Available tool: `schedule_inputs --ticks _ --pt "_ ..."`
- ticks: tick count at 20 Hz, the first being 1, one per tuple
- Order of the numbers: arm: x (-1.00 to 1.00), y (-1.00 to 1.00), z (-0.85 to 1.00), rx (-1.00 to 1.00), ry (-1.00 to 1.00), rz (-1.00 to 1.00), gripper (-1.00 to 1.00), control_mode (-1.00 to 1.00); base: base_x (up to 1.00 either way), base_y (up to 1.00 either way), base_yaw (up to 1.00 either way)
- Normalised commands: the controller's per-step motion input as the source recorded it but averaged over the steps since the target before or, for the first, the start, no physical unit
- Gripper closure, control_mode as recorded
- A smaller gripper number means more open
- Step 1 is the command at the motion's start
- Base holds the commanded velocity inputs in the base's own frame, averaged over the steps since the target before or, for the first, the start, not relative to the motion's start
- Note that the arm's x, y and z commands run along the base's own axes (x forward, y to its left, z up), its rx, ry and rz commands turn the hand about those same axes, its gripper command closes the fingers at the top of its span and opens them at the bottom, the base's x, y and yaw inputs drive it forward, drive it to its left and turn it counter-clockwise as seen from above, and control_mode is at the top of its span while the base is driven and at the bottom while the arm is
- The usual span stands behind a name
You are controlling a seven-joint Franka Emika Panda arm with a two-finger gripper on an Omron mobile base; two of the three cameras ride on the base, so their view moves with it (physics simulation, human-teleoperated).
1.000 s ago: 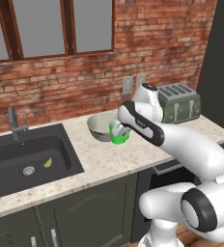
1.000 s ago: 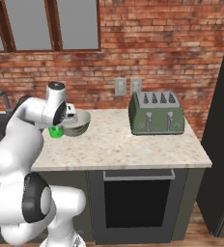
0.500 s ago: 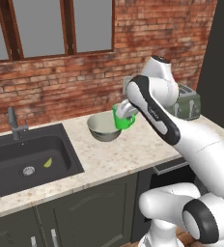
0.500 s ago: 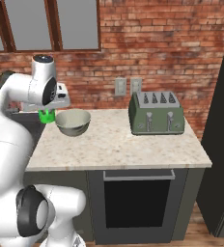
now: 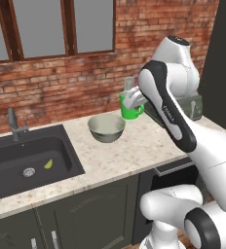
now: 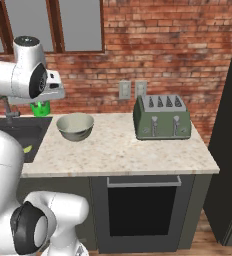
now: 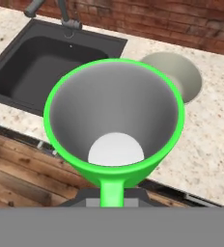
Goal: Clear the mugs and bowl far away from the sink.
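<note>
The pincer (image 5: 129,103) grips the green mug (image 5: 131,108) by its handle, high above the table (image 5: 134,151), free to carry it away from the sink (image 5: 27,163).

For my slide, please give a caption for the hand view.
Gripper holding green mug by its handle above counter, with bowl and sink beyond.

My gripper (image 5: 130,100) carries the green mug (image 5: 131,108) higher than a second ago: back then it sat low, right beside the bowl (image 5: 106,127) at counter level; half a second ago it was just clear of the bowl's rim; now it hangs well above the counter (image 5: 134,151), up and to the right of the bowl in the left base view. My arm has drawn back and risen with it, elbow lifted. My jaws remain clamped on the mug's handle.
</note>
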Motion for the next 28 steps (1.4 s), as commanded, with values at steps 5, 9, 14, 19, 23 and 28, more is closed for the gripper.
schedule_inputs --ticks 5,9,14,19,23,28 --pt "-0.48 -0.14 0.03 0.0 0.0 -0.01 1.0 -1.0 0.0 0.0 0.0" --pt "-0.28 0.0 0.0 0.0 0.0 0.0 1.0 1.0 -0.36 -0.01 0.0" --pt "0.0 0.0 0.0 0.0 0.0 0.0 1.0 1.0 -0.54 0.01 0.16" --pt "0.0 0.0 0.0 0.0 0.0 0.0 1.0 1.0 -0.34 0.3 0.55" --pt "0.0 0.0 0.0 0.0 0.0 0.0 1.0 1.0 -0.31 0.43 0.7" --pt "0.0 0.0 0.0 0.0 0.0 0.0 1.0 1.0 -0.41 0.43 0.85"
